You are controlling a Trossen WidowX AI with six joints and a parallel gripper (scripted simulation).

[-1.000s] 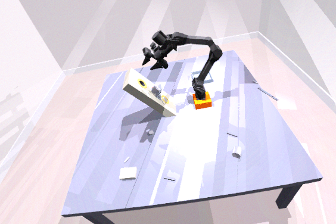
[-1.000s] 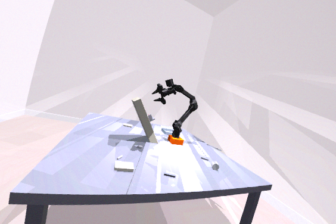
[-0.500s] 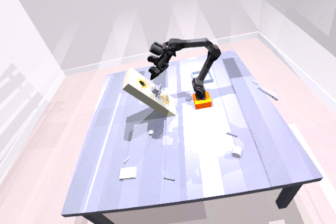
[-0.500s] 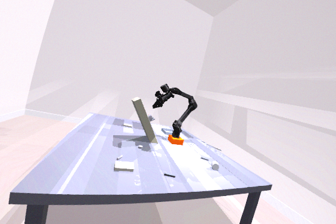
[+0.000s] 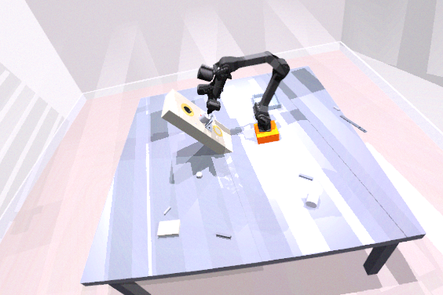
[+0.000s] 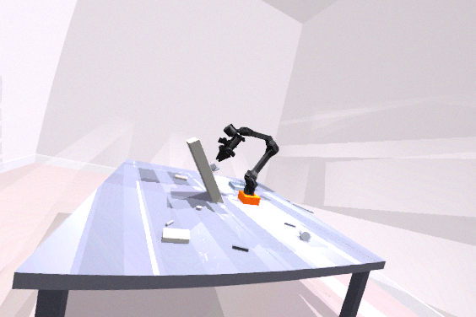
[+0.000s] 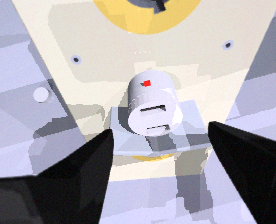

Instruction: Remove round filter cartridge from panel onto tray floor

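The white round cartridge (image 5: 204, 118) (image 6: 214, 167) (image 7: 155, 100), with two slots and a red mark, stands out from the face of the leaning cream panel (image 5: 181, 121) (image 6: 204, 172) (image 7: 190, 60). A pale blue shelf-like piece (image 7: 195, 115) is beside and below it in the wrist view. A dark hole (image 5: 188, 110) ringed in yellow is higher on the panel. My gripper (image 5: 210, 112) (image 6: 218, 159) (image 7: 160, 131) is open in front of the cartridge, with a fingertip on either side in the wrist view; no contact is visible. The pale blue tray (image 5: 275, 107) (image 6: 237, 185) is behind the robot base.
A second yellow ring (image 5: 217, 131) (image 7: 152, 158) is lower on the panel. The orange base (image 5: 268, 137) (image 6: 249, 198) is right of it. A white knob (image 5: 199, 174) (image 7: 41, 94), cream block (image 5: 169, 228) (image 6: 175, 236), white cylinder (image 5: 312, 200) (image 6: 305, 235) and small rods lie on the table.
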